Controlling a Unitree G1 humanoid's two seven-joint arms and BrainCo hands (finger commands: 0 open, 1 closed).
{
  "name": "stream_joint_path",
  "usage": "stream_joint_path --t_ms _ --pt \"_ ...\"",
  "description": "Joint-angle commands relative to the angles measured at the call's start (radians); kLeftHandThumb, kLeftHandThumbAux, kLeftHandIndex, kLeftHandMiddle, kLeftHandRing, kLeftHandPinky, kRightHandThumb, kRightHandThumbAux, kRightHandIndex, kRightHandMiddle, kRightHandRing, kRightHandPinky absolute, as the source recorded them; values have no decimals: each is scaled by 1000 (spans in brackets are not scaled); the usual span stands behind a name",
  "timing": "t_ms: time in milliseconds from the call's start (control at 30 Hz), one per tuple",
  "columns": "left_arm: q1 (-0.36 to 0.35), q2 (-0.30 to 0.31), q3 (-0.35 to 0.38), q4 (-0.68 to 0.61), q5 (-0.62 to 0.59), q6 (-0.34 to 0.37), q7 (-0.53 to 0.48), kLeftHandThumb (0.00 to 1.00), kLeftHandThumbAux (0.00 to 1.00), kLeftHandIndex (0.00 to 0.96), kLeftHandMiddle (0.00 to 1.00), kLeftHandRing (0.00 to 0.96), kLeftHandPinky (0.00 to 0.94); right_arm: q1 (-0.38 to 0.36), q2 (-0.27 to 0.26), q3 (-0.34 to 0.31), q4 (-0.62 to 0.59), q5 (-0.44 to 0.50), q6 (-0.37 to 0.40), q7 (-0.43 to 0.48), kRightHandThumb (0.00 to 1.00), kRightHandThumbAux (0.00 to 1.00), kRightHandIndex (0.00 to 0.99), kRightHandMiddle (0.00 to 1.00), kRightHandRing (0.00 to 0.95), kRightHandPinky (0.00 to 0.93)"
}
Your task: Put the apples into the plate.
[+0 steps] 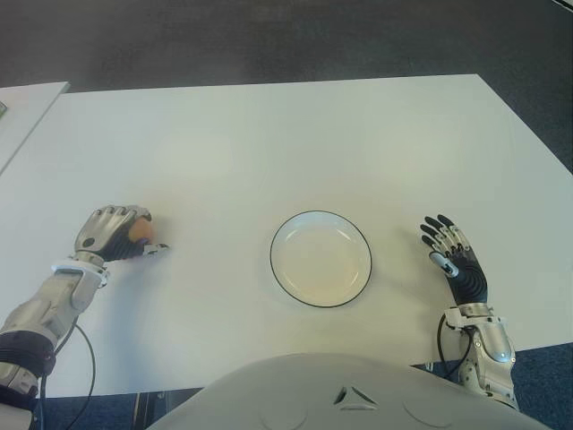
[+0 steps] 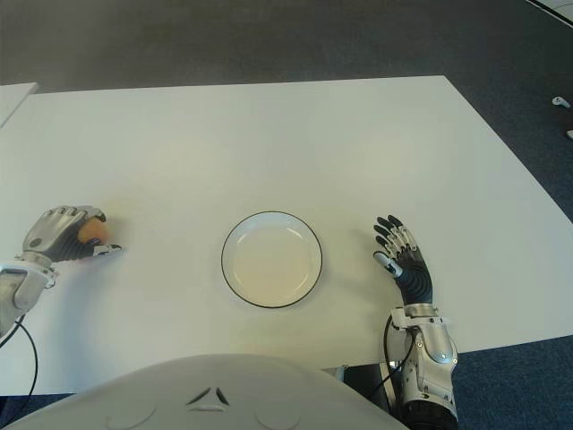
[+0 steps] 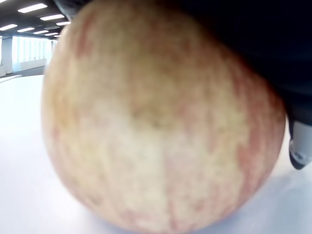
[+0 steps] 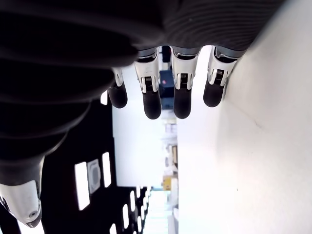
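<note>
A yellow-red apple (image 1: 141, 233) sits at the left of the white table (image 1: 269, 143), mostly hidden under my left hand (image 1: 115, 231), whose fingers curl over it. In the left wrist view the apple (image 3: 156, 122) fills the picture, its underside close to the tabletop. A white plate (image 1: 320, 258) with a dark rim stands empty near the table's front middle, well to the right of that hand. My right hand (image 1: 452, 255) shows to the right of the plate with fingers (image 4: 151, 95) straight and spread, holding nothing.
A second white table's corner (image 1: 22, 107) shows at the far left. Dark carpet (image 1: 269, 40) lies beyond the table's far edge. The table's right edge (image 1: 537, 134) slants toward the front near my right arm.
</note>
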Motion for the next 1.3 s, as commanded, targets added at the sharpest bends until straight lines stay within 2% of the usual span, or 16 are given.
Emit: stream_joint_path --t_ms 33,567,800,867,1033,1300 --pt "70 -51 -46 60 7 -32 -40 850 667 408 517 753 659 10 29 7 29 3 45 -15 252 591 101 160 129 130" --pt "83 -63 -34 45 3 -10 -39 849 669 401 526 775 731 3 45 -8 27 14 35 -14 309 569 135 191 164 175" --pt "89 -71 -28 35 1 -8 -41 849 670 400 526 784 730 0 45 -13 27 15 42 -12 309 561 141 196 174 182" --pt "90 -71 -27 33 3 -13 -39 849 670 400 527 784 648 -2 46 -15 28 15 43 -13 310 563 142 194 174 182" --pt "91 -80 -20 32 -4 -14 -39 850 670 399 528 784 693 -2 47 -16 24 13 48 -16 309 564 142 191 173 182" --pt "91 -83 -17 29 5 -24 -21 850 669 399 528 787 691 -4 44 -17 20 6 55 -22 302 567 142 193 172 173"
